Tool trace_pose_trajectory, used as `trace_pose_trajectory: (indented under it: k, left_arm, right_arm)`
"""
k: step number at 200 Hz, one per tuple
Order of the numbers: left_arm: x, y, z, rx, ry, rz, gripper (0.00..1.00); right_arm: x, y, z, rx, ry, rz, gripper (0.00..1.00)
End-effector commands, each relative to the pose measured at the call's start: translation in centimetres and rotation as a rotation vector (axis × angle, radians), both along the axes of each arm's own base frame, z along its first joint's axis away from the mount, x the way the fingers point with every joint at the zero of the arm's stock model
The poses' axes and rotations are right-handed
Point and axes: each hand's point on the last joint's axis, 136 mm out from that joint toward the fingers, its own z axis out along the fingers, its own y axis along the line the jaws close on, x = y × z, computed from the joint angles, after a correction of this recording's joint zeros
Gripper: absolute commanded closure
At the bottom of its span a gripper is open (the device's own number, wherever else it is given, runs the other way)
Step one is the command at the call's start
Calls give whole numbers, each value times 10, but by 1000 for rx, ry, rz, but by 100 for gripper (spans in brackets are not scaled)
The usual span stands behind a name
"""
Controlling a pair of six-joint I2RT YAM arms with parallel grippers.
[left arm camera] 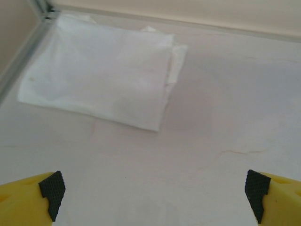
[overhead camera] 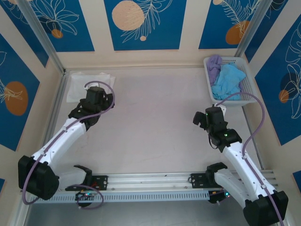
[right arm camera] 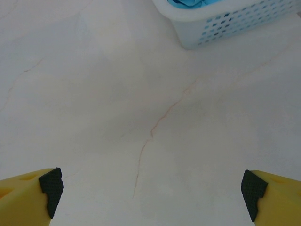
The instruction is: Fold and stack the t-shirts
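A white t-shirt [overhead camera: 89,84] [left arm camera: 101,75] lies folded flat in the far left corner of the table. A light blue t-shirt [overhead camera: 229,81] [right arm camera: 188,4] and a lavender t-shirt [overhead camera: 215,63] sit crumpled in the white lattice basket [overhead camera: 248,84] [right arm camera: 225,26] at the far right. My left gripper [overhead camera: 96,94] [left arm camera: 153,195] hovers just short of the white shirt, open, nothing between its yellow fingers [left arm camera: 28,200]. My right gripper [overhead camera: 209,117] [right arm camera: 150,195] stands open over bare table, a little in front of the basket.
Aluminium rails [overhead camera: 59,96] edge the table on the left, and a wall rises behind. The tabletop [overhead camera: 155,117] is pale with thin cracks [right arm camera: 150,134]. The arm bases sit on a slotted rail [overhead camera: 150,181] at the near edge.
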Motion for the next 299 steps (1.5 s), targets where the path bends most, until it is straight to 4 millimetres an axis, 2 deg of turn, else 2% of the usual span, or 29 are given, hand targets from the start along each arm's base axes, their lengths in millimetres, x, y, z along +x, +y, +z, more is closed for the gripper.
trace_pose_trajectory:
  k: [1, 21, 30, 46, 57, 89, 114, 142, 175, 211, 234, 275, 299]
  left_arm:
    - [-15, 49, -23, 47, 46, 114, 0]
    - [-14, 73, -38, -2, -14, 138, 0]
    - [-9, 74, -39, 14, -57, 114, 0]
    - [-3, 79, -52, 48, -38, 93, 0]
    - [3, 73, -66, 76, 0, 39, 0]
    - [21, 61, -100, 80, 45, -41, 0]
    - [39, 52, -117, 80, 26, -93, 0]
    - [53, 54, -128, 132, 24, -111, 0]
    - [67, 42, -130, 151, -3, -200, 0]
    - [58, 41, -127, 156, -52, -202, 0]
    - [57, 24, -127, 144, -68, -305, 0]
    - [47, 39, -121, 168, -144, -207, 0]
    - [48, 39, -121, 171, -143, -203, 0]
  right_arm:
    - [22, 15, 1, -35, -98, 128, 1]
    - [32, 23, -6, -73, -156, 218, 1]
    - [35, 28, -12, -91, -181, 267, 1]
    - [37, 37, -24, -156, -189, 392, 1]
    - [36, 45, -33, -195, -186, 487, 1]
    - [40, 42, -52, -169, -182, 507, 1]
    - [58, 38, -48, -111, -217, 484, 1]
    - [84, 34, -45, -40, -253, 441, 1]
    - [111, 41, -43, 13, -273, 436, 1]
    - [131, 50, -51, -6, -213, 447, 1]
    - [130, 45, -51, -2, -219, 425, 1]
    - [116, 36, -41, 22, -306, 414, 1]
    - [108, 39, -34, 79, -357, 464, 1]
